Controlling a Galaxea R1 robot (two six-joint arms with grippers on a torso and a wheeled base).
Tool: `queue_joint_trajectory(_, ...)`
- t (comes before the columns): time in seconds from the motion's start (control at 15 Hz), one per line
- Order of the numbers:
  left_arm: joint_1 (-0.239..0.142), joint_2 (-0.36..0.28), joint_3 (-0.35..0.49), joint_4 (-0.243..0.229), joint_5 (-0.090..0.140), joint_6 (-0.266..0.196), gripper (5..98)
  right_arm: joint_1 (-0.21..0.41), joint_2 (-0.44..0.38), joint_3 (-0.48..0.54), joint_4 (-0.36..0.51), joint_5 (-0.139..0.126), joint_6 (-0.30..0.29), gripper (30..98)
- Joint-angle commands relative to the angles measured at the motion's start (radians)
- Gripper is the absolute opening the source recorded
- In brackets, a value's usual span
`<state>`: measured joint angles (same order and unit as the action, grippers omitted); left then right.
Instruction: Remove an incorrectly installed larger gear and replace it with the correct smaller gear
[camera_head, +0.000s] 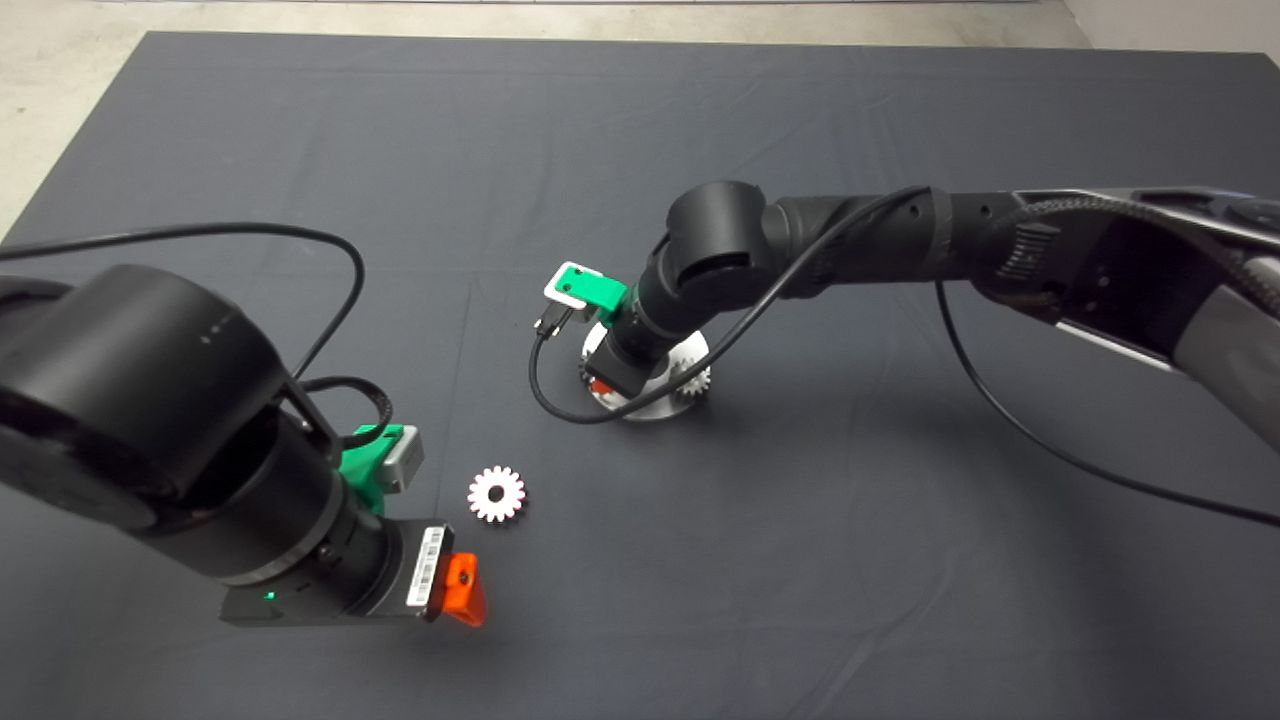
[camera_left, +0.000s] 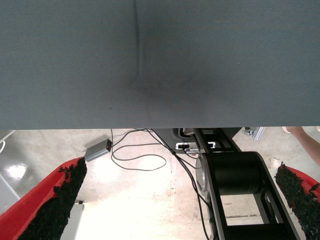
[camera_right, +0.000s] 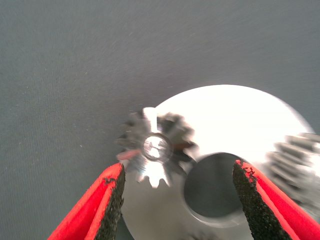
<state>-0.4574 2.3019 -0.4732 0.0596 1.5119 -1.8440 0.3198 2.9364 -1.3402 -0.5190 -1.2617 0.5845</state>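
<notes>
The larger gear (camera_head: 496, 493), bright and flat-faced, lies loose on the dark mat, just beyond my left gripper (camera_head: 462, 588). That gripper is open and holds nothing; its wrist view shows only its pads (camera_left: 67, 195) spread wide over the mat's edge. My right gripper (camera_head: 603, 383) hangs over the round silver base plate (camera_head: 655, 405). Its wrist view shows it open (camera_right: 177, 172) and empty. The smaller gear (camera_right: 156, 150), dark-shaded, sits on a peg at the plate's (camera_right: 235, 125) rim, just ahead of one fingertip (camera_right: 112, 185). A paler small gear (camera_right: 300, 160) (camera_head: 692, 380) sits on the plate's other side.
The base plate has a wide round hole (camera_right: 212, 187) in its middle. A black cable (camera_head: 560, 400) loops from the right wrist back up to the right arm. Beyond the mat's edge lie the floor, a small grey box (camera_left: 97, 149) and loose cables.
</notes>
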Motion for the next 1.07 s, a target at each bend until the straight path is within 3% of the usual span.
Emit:
queue_joint_trajectory(0.0, -0.007, -0.002, 0.006, 0.000, 0.005, -0.006, 97.6, 0.112, -0.094, 0.095, 0.206, 0.005, 0.012, 57.4)
queue_joint_trajectory(0.13, -0.007, 0.001, 0.012, 0.000, 0.005, -0.003, 97.6, 0.174, -0.163, 0.150, 0.328, 0.011, 0.012, 60.2)
queue_joint_trajectory(0.27, -0.007, -0.002, 0.010, 0.000, 0.004, -0.003, 97.6, 0.217, -0.247, 0.227, 0.441, 0.041, 0.014, 62.9)
queue_joint_trajectory(0.47, -0.009, 0.006, 0.013, 0.000, 0.000, -0.001, 97.6, 0.273, -0.427, 0.318, 0.632, 0.029, 0.029, 66.5)
queue_joint_trajectory(0.53, -0.009, 0.001, 0.015, 0.000, -0.004, -0.004, 97.6, 0.292, -0.504, 0.330, 0.738, -0.005, 0.052, 67.4)
queue_joint_trajectory(0.67, -0.009, 0.021, 0.030, 0.000, -0.032, -0.003, 97.6, 0.302, -0.598, 0.422, 0.786, -0.145, 0.123, 67.4)
queue_joint_trajectory(0.8, -0.007, 0.016, 0.037, 0.000, -0.035, -0.003, 97.6, 0.311, -0.703, 0.602, 0.767, -0.279, 0.322, 72.9)
queue_joint_trajectory(0.93, -0.009, 0.018, 0.081, 0.002, -0.032, 0.000, 97.6, 0.311, -0.789, 0.765, 0.742, -0.337, 0.427, 73.6)
queue_joint_trajectory(1.0, -0.007, 0.003, 0.084, 0.001, -0.033, 0.001, 97.6, 0.312, -0.839, 0.817, 0.742, -0.342, 0.474, 75.8)
